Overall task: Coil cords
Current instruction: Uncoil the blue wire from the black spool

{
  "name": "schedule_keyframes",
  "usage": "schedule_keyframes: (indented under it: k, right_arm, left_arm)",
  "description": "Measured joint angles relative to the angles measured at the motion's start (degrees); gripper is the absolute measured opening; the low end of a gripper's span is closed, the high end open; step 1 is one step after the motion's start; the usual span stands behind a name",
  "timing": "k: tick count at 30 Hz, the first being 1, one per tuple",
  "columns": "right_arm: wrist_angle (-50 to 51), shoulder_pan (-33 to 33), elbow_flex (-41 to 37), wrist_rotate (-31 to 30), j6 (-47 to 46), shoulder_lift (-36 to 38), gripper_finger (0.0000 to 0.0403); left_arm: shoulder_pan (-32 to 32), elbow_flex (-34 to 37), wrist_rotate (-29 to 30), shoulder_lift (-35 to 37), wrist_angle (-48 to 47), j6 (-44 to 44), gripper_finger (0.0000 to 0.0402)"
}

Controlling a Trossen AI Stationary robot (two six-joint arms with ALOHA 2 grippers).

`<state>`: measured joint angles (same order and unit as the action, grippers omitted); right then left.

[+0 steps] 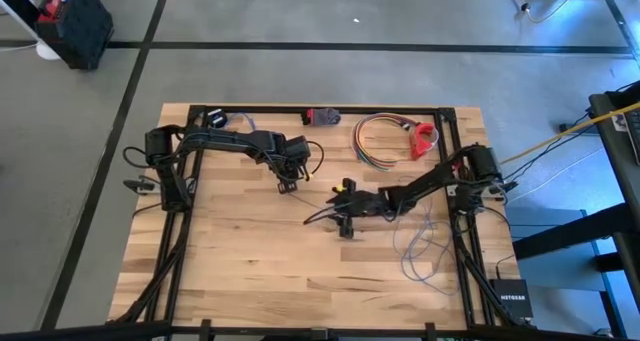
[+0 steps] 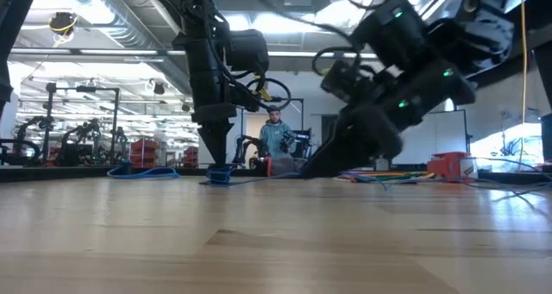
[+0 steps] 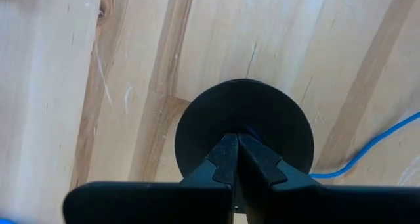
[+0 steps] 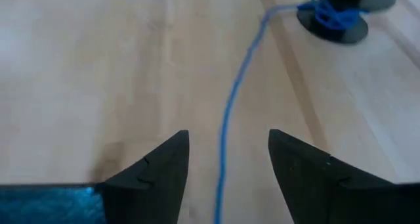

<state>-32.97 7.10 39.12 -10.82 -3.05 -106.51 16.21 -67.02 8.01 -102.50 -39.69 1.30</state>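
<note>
A: Where does the left gripper [image 3: 236, 159] stand?

B: Its fingers are pressed together, tips down on the black disc [image 3: 244, 129], which lies flat on the wooden table [image 1: 240, 261]. Whether the tips pinch anything between them cannot be told. In the high view the left gripper [image 1: 287, 185] sits toward ten o'clock from the table's middle.

A: And the cord?

B: The thin blue cord [image 4: 231, 112] leaves the disc [image 4: 338, 17], where a few turns bunch up, and runs across the wood straight between the right gripper's [image 4: 228, 159] fingers. Those stand wide apart, clasping nothing; the cord passes in the gap without touching either finger (as far as the right wrist view shows).

A: Where is the right gripper [image 1: 345, 224] overall?

B: Near the table's centre. Loose loops of cord [image 1: 420, 251] lie toward four o'clock from it. A bundle of coloured wires [image 1: 375, 141] rests at one o'clock, by a red object [image 1: 425, 139].
</note>
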Motion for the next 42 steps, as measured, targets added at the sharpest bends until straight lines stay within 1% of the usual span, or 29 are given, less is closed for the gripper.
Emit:
schedule_keyframes:
  k: [4, 7, 10, 14, 15, 16, 20, 22, 23, 25, 30, 34, 37, 42]
  right_arm:
    - [1.59, -1.45, 1.75, -0.15, 0.35, -2.21, 0.021]
    - [1.21, -1.69, 2.33, -0.21, 0.5, -2.42, 0.0184]
    - [1.03, -1.52, 2.68, -0.19, 1.91, -2.42, 0.0132]
    - [2.37, -1.5, 3.07, -0.19, 2.22, -2.42, 0.0039]
    - [3.0, -1.5, 3.07, -0.21, 2.67, -2.42, 0.002]
    - [3.47, -1.41, 3.06, -0.21, 3.34, -2.42, 0.0011]
    - [4.39, 0.82, 3.07, -1.52, 3.5, -2.37, 0.0015]
    - [6.94, 2.52, 3.17, -2.92, 3.44, -1.95, 0.0007]
    - [8.96, 3.47, 3.19, -3.2, 3.37, -1.42, 0.0005]
    - [13.11, 5.8, 3.27, -5.93, 2.43, -0.19, 0.0007]
    - [28.19, 12.81, 3.09, -11.21, -2.94, 5.51, 0.0004]
    - [39.93, 18.48, 2.82, -14.56, -9.38, 10.22, 0.0006]
    - [46.82, 22.78, 1.35, -17.34, -15.94, 14.13, 0.0004]
    - [57.43, 29.7, -3.27, -20.51, -30.83, 22.34, 0.0005]
  left_arm:
    - [-0.04, 0.0, 0.0, 0.0, -0.17, 0.0, 0.0004]
    - [-0.07, 0.0, 0.0, 0.0, -0.22, 0.0, 0.0004]
    - [-0.07, 0.0, 0.0, 0.0, -0.15, 0.21, 0.0004]
    - [-0.07, 0.0, 0.0, 0.0, -0.19, 0.2, 0.0004]
    - [-0.07, 0.0, 0.0, 0.0, -0.15, 0.2, 0.0004]
    - [-0.07, 0.0, 0.0, 0.0, -0.12, 0.13, 0.0004]
    - [-0.04, 0.0, 0.0, 0.0, -0.12, 0.0, 0.0004]
    - [-0.04, 0.0, 0.0, 0.0, -0.19, 0.0, 0.0004]
    - [-0.04, 0.0, 0.0, 0.0, -0.15, 0.0, 0.0004]
    - [-0.04, 0.0, 0.01, 0.0, -0.16, 0.0, 0.0004]
    - [-0.04, 0.0, -0.02, 0.02, -0.46, -0.45, 0.0004]
    - [-0.02, 0.0, 0.02, 0.02, -0.49, -0.95, 0.0004]
    - [-0.04, -0.02, 0.01, 0.02, -0.75, -1.26, 0.0004]
    - [-0.03, -0.02, 0.0, 0.02, -1.78, -1.36, 0.0004]
